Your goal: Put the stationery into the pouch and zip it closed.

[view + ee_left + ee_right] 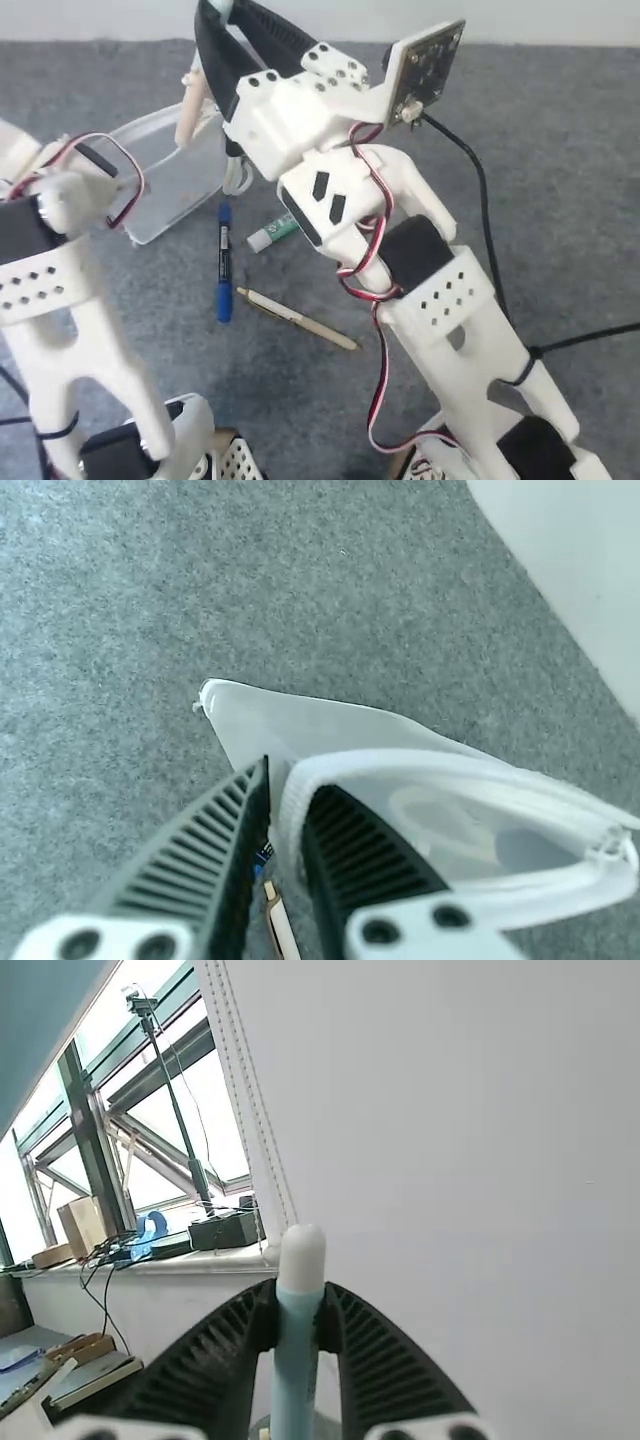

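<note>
Grey carpeted surface; left end effector clamps translucent plastic pouch rim; right end effector grips pale-blue pen; window behind.

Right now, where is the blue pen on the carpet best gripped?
Mid-barrel, from straight above, closing across its width: the blue pen lies flat with bare carpet on both sides there, while the beige pen crowds its end away from the pouch.

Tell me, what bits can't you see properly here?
- Light blue pen with white cap: lower end, right wrist view, hidden inside the right gripper.
- Green-and-white tube: one end, high view, under an arm.
- Clear plastic pouch: contents, high view, blurry through the plastic, partly behind an arm.
</note>
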`<action>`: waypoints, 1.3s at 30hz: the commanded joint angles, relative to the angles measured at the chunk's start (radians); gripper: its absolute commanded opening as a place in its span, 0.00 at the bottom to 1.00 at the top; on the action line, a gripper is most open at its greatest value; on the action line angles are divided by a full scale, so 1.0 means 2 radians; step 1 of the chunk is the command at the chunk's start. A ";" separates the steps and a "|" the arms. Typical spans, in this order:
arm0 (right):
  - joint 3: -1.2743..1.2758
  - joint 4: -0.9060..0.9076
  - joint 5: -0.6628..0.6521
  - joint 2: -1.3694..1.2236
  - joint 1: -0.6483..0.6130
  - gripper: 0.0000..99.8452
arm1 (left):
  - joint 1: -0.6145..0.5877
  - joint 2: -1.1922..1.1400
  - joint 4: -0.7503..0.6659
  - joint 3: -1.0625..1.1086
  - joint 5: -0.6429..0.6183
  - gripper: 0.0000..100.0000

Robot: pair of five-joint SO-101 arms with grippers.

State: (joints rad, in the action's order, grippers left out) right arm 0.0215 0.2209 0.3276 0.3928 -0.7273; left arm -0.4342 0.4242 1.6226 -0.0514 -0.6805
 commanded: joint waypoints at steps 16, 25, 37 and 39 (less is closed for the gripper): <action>-0.024 -0.086 0.004 -0.089 0.008 0.01 | 0.001 0.004 -0.003 -0.003 0.004 0.01; -0.024 -0.082 -0.039 -0.105 0.006 0.01 | 0.001 0.004 -0.003 -0.003 0.004 0.01; 0.012 -0.086 -0.112 -0.112 -0.023 0.01 | 0.001 0.004 -0.003 -0.003 0.004 0.01; 0.025 -0.086 -0.142 -0.112 -0.031 0.01 | 0.001 0.004 -0.003 -0.003 0.004 0.01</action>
State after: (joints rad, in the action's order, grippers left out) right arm 0.0675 0.0721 0.1220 0.1458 -0.7687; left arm -0.4312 0.4242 1.6226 -0.0514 -0.6805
